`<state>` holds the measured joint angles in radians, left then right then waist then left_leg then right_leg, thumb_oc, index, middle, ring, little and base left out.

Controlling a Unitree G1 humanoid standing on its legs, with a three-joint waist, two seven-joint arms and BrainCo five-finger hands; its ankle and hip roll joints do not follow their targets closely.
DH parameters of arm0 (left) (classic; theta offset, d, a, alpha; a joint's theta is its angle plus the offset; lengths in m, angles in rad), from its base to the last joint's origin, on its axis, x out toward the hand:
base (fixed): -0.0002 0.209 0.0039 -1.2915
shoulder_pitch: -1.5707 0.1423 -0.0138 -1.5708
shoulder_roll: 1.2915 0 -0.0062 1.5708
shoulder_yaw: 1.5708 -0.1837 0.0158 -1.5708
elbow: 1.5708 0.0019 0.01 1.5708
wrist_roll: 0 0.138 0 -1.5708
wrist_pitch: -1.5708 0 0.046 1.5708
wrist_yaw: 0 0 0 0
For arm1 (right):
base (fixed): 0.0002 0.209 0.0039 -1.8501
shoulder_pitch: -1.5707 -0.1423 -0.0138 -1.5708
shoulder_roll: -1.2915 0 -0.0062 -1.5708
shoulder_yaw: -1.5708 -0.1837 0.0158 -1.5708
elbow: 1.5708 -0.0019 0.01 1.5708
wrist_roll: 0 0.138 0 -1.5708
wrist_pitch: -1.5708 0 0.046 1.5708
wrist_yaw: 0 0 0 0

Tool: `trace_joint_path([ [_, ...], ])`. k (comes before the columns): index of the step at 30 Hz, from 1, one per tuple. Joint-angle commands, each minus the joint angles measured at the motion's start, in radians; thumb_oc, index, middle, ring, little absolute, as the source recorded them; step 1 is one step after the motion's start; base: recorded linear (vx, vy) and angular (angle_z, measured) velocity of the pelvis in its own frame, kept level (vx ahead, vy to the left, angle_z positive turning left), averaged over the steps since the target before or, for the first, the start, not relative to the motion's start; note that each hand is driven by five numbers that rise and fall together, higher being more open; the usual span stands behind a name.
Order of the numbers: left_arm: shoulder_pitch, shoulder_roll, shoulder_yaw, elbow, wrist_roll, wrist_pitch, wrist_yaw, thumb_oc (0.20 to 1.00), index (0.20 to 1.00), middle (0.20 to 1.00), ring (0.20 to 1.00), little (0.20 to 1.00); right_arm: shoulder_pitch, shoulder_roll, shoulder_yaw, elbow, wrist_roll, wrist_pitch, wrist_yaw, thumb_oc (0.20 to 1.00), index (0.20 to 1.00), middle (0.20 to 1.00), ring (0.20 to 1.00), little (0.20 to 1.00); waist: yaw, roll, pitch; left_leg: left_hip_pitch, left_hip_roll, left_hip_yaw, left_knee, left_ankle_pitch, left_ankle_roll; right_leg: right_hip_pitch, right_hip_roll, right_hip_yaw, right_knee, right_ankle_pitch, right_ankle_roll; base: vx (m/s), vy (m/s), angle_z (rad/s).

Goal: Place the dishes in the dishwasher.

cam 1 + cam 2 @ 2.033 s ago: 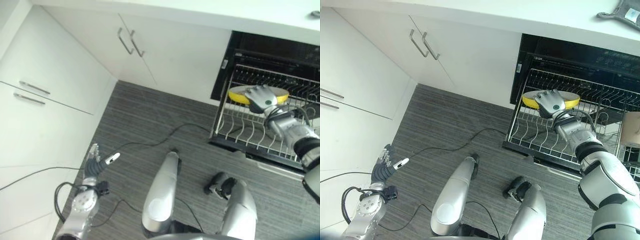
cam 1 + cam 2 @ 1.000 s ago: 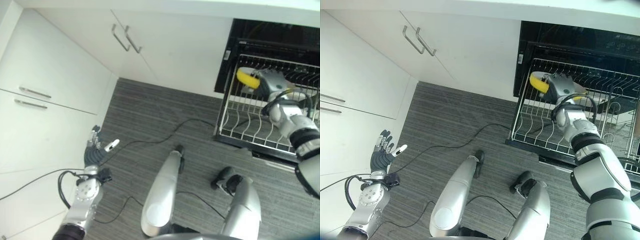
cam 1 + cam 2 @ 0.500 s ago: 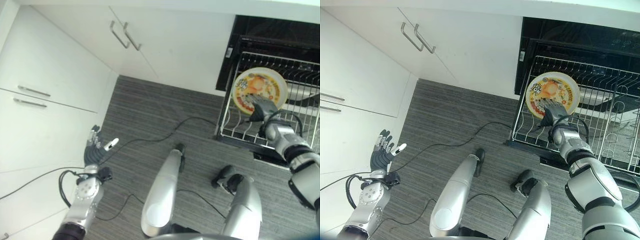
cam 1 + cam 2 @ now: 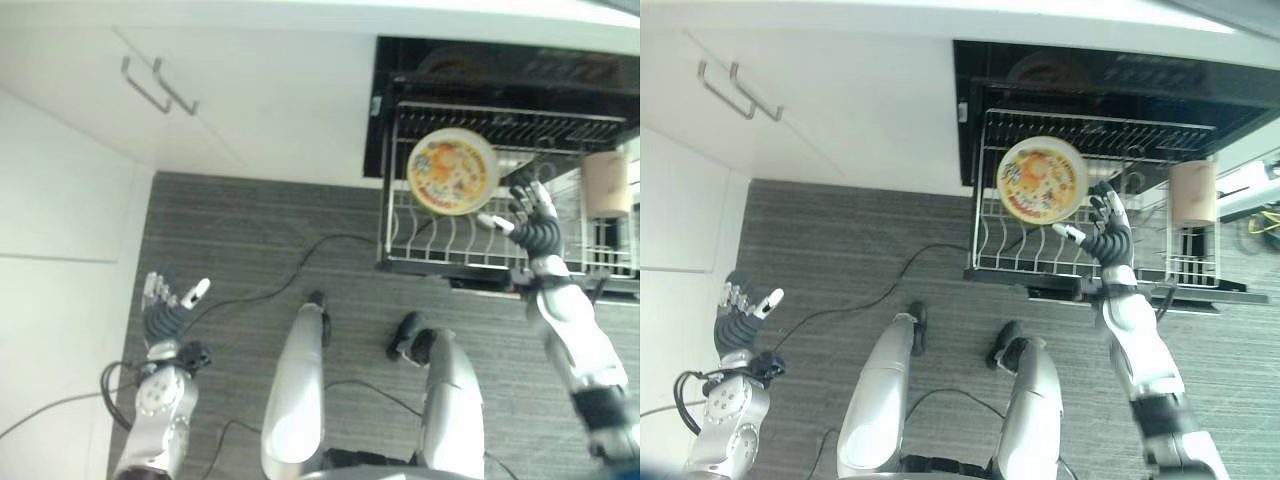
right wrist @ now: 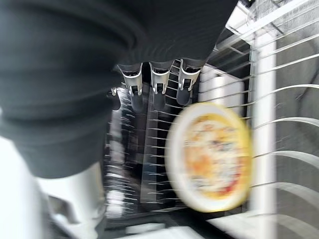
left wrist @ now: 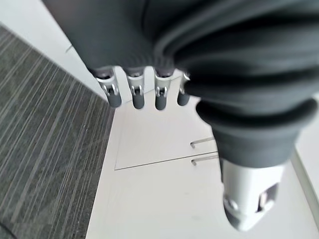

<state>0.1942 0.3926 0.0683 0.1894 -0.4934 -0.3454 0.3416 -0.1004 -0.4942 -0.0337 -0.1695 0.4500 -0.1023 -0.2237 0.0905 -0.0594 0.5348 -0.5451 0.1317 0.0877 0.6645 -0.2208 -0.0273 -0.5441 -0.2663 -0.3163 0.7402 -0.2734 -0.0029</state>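
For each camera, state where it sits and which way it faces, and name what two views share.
Left eye view: on the head, looking down at the floor, the cabinets and the dishwasher rack; both arms show, left hand open.
Right eye view: beside it, same scene; right hand open, apart from the plate.
Left wrist view: along the left hand's fingers toward white cabinet doors.
Right wrist view: along the right hand's fingers toward the rack.
Shared: the plate lying in the rack.
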Motion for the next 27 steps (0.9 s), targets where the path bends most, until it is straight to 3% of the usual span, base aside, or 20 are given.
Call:
trace_joint_path([
  [1,0.024,0.062,-0.011,-0.033,0.039,-0.036,0.024,1.000,1.000,1.000,1.000,1.000,-0.166,-0.034,-0.013,0.196,0.168,-0.034,0.067,1.000,1.000,1.000,1.000,1.000,0.037,0.028,-0.015,0.034,0.001,0.006,-0.103,0.085,0.016,0.069,0.016,0.053,-0.056,0.101,0.051,0.01,0.002,-0.37],
  [4,0.014,0.058,-0.002,-0.023,0.054,-0.028,0.037,1.000,1.000,1.000,1.000,1.000,-0.117,-0.011,-0.055,0.111,0.285,0.006,0.134,1.000,1.000,1.000,1.000,1.000,0.008,0.000,-0.015,0.115,0.017,0.039,-0.156,0.095,0.007,0.147,0.032,0.059,-0.138,0.130,0.065,0.03,-0.009,-0.14],
  [8,0.005,0.052,-0.002,-0.003,0.068,-0.026,0.054,1.000,1.000,1.000,1.000,1.000,-0.072,-0.007,-0.103,0.035,0.333,-0.005,0.158,1.000,1.000,1.000,1.000,1.000,-0.020,-0.019,-0.015,0.206,0.026,0.074,-0.217,0.115,0.000,0.230,0.045,0.067,-0.228,0.165,0.077,0.02,0.003,-0.15],
  [14,0.008,0.015,-0.003,0.093,0.078,-0.055,0.071,1.000,1.000,1.000,1.000,1.000,0.064,0.044,-0.196,-0.036,0.279,-0.052,0.062,1.000,1.000,1.000,1.000,1.000,-0.088,-0.028,-0.078,0.316,0.035,0.141,-0.294,0.124,-0.005,0.321,0.052,0.086,-0.345,0.204,0.105,0.06,0.029,-0.22],
  [18,0.025,-0.021,0.003,0.149,0.100,-0.080,0.067,1.000,1.000,1.000,1.000,1.000,0.155,0.148,-0.181,-0.003,0.209,-0.119,-0.074,1.000,1.000,1.000,1.000,1.000,-0.115,-0.020,-0.108,0.346,0.035,0.170,-0.308,0.121,0.003,0.341,0.055,0.099,-0.369,0.208,0.108,0.06,-0.016,-0.21],
  [19,0.037,-0.027,0.003,0.150,0.101,-0.080,0.067,1.000,1.000,1.000,1.000,1.000,0.178,0.166,-0.172,0.010,0.104,-0.163,-0.149,1.000,1.000,1.000,1.000,1.000,-0.122,-0.013,-0.112,0.356,0.033,0.175,-0.303,0.111,0.004,0.346,0.054,0.103,-0.364,0.200,0.109,0.07,0.001,-0.14],
  [20,0.046,-0.037,0.000,0.157,0.102,-0.087,0.070,1.000,1.000,1.000,1.000,1.000,0.193,0.172,-0.160,0.015,0.096,-0.169,-0.181,1.000,1.000,1.000,1.000,1.000,-0.128,-0.007,-0.120,0.362,0.030,0.179,-0.313,0.118,0.005,0.351,0.056,0.106,-0.377,0.204,0.106,0.09,0.034,-0.18],
  [27,0.088,-0.079,-0.025,0.149,0.083,-0.075,0.093,1.000,1.000,1.000,1.000,1.000,0.262,0.228,-0.054,0.145,0.244,-0.055,-0.114,1.000,1.000,1.000,1.000,1.000,-0.145,0.031,-0.137,0.354,0.023,0.174,-0.312,0.132,-0.002,0.343,0.058,0.117,-0.364,0.184,0.082,0.01,0.046,-0.13],
])
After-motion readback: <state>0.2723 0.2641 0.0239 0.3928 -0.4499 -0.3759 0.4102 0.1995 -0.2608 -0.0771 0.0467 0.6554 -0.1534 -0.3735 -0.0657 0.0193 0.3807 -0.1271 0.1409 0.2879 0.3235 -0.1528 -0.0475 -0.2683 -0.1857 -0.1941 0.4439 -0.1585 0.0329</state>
